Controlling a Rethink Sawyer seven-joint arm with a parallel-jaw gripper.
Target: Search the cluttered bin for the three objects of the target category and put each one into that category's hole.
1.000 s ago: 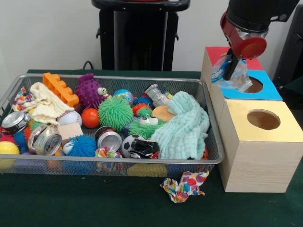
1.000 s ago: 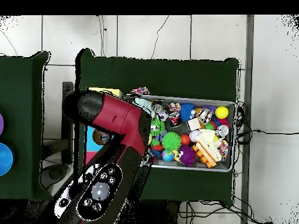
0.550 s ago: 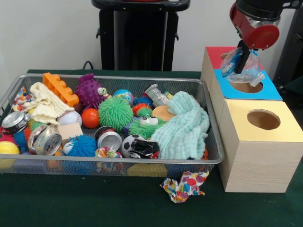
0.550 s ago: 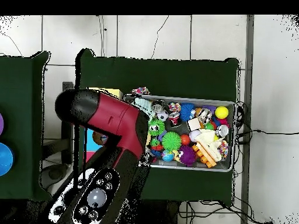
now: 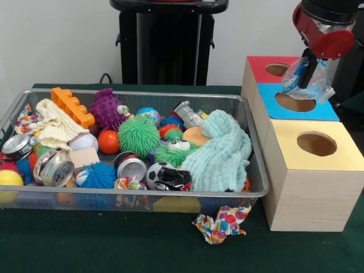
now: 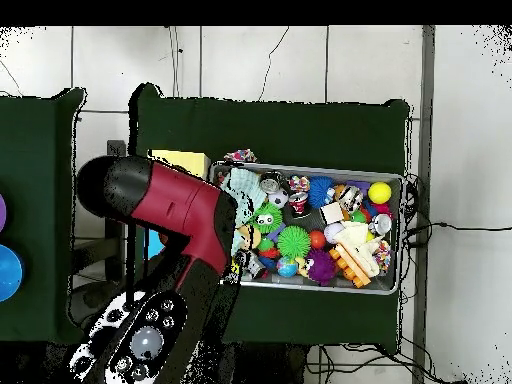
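Note:
My gripper (image 5: 310,73) hangs at the upper right of the front view, shut on a crumpled clear plastic bottle (image 5: 302,79) with a blue label. It hovers above the right part of the blue-topped box (image 5: 278,105), over that box's hole (image 5: 294,102). Behind it is a red-topped box (image 5: 261,63) and in front a yellow-topped box (image 5: 335,156), each with a round hole. In the overhead view the red arm (image 6: 175,215) hides the gripper and most of the boxes.
The wire bin (image 5: 253,165) holds crushed cans (image 5: 132,168), spiky balls (image 5: 138,135), a mint cloth (image 5: 219,151), an orange brick (image 5: 72,106) and other toys. A spotted crumpled scrap (image 5: 223,222) lies on the green cloth before the bin. Overhead, the bin (image 6: 398,240) is right of the arm.
The gripper has carried the plastic bottle to the right and slightly up, from over the left of the blue box to over its right side. The bin's contents are unmoved.

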